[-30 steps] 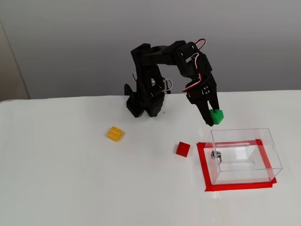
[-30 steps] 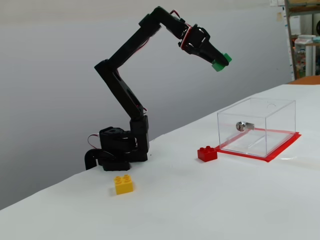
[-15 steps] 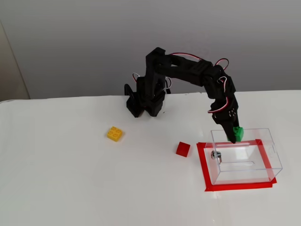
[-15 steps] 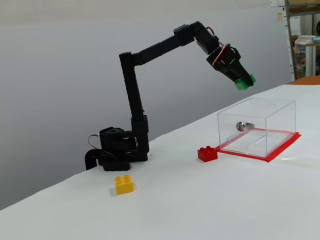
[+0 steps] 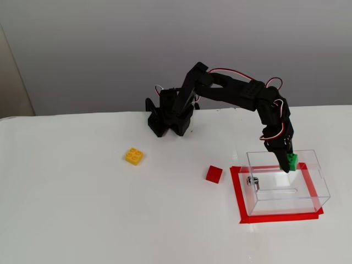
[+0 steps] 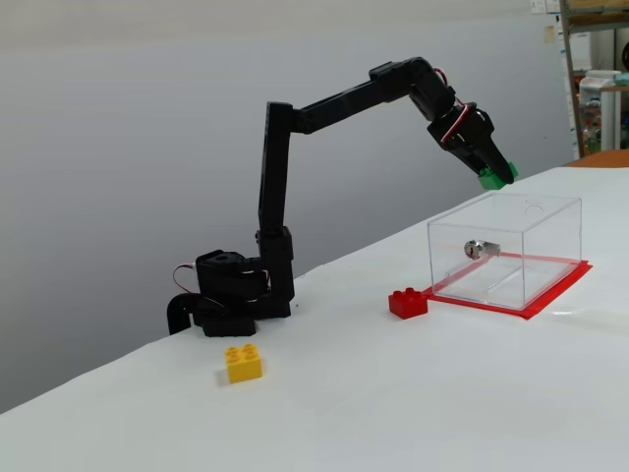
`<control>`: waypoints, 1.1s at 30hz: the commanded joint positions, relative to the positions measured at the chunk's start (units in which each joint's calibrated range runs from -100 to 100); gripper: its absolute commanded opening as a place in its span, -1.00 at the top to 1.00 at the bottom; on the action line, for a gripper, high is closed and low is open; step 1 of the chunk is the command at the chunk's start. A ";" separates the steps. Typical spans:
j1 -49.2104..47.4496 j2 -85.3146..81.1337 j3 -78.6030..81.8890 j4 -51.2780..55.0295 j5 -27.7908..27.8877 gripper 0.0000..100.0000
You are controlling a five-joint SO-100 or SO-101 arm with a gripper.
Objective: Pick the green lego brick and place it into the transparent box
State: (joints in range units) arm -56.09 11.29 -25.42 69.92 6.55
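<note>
The green brick (image 5: pixel 292 161) is a small, bright green square block, too small here to make out its studs, and it sits clamped between the fingertips of the black gripper (image 6: pixel 497 177), tilted along with them. Being square it has no clear long axis. Gripper and brick hang just above the open top of the clear box (image 6: pixel 550 251), over its far side, not touching it in the side-on fixed view.

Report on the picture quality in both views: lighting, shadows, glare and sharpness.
In a fixed view from above, light is soft and even, the white table casts barely any shadows, and the transparent box shows faint wall reflections. In the fixed view from the side, the green lego brick in the gripper stays sharp; the shelf behind is brighter and softer.
</note>
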 commanded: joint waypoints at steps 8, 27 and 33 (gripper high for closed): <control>-0.07 -0.30 -1.80 -0.82 0.29 0.26; 4.89 -4.63 -1.80 1.97 -0.13 0.76; 7.62 -12.60 3.27 2.49 -0.13 0.98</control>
State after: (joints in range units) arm -50.21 4.69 -23.39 72.15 6.45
